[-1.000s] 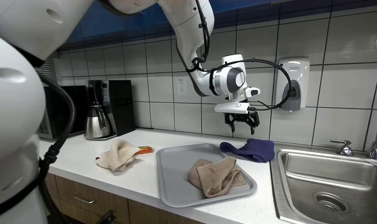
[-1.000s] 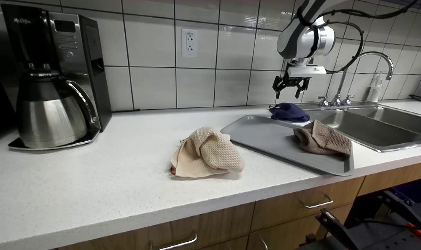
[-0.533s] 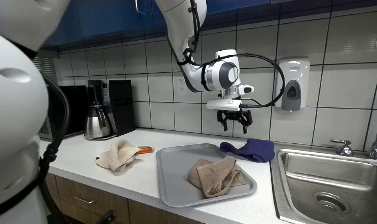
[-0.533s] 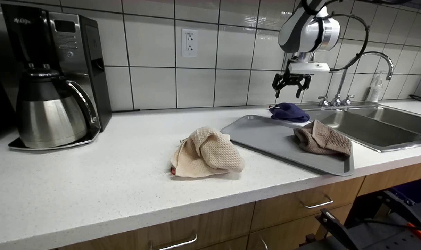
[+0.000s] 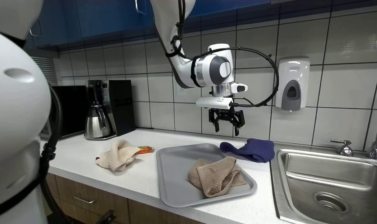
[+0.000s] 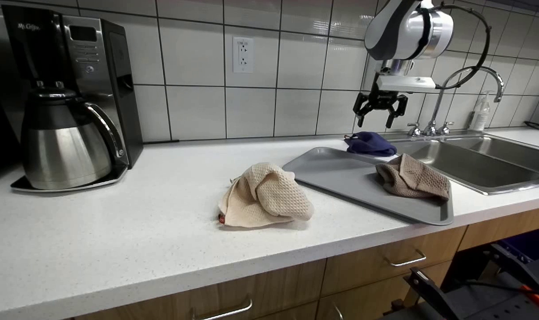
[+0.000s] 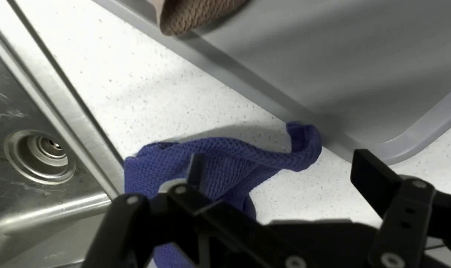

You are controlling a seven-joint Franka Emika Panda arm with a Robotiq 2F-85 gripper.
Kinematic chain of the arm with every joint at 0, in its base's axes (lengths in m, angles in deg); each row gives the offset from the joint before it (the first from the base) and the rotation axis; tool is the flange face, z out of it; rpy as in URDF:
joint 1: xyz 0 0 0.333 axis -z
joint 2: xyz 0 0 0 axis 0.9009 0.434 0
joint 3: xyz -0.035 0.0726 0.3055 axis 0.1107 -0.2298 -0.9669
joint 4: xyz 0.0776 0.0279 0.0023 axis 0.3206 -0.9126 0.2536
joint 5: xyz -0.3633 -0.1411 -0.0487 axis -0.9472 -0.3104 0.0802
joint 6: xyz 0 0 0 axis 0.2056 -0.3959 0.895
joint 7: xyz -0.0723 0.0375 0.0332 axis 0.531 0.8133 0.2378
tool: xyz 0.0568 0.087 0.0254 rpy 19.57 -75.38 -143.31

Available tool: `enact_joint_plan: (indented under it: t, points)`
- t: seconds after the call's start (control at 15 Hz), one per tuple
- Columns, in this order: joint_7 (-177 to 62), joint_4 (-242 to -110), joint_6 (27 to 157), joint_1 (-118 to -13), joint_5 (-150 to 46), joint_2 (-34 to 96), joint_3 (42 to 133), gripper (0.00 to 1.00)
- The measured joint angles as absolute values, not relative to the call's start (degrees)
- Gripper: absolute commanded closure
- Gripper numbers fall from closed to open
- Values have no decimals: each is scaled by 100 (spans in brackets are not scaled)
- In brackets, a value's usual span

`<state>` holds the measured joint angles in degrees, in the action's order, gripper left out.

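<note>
My gripper is open and empty, held in the air above the back of the counter in both exterior views [image 5: 227, 131] [image 6: 375, 123]. It is nearest to a crumpled dark blue-purple cloth [image 5: 253, 151], which lies between the tray and the sink; it also shows in an exterior view [image 6: 369, 144]. In the wrist view the fingers [image 7: 280, 163] are wide apart. The left finger overlaps the purple cloth [image 7: 225, 160] in the picture; the right one is over bare counter. A grey tray [image 5: 173, 174] holds a crumpled brown cloth [image 5: 218, 177]. A beige cloth [image 6: 265, 195] lies farther along the counter.
An orange item [image 5: 145, 150] sticks out from under the beige cloth. A coffee maker [image 6: 69, 98] stands against the wall. A steel sink [image 5: 325, 174] with a faucet [image 6: 438, 106] is beside the tray. A soap dispenser [image 5: 292, 84] hangs on the tiles.
The arm and the open gripper have shifted a short way over the counter, staying above it. The cloths and the tray have not moved.
</note>
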<state>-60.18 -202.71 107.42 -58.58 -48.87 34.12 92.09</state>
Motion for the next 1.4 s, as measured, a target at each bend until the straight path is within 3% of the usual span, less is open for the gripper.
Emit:
enact_joint_plan:
  t: [1.4]
  points:
    - [-5555,-22594,10742,-5831,-5186,1469,9396,0]
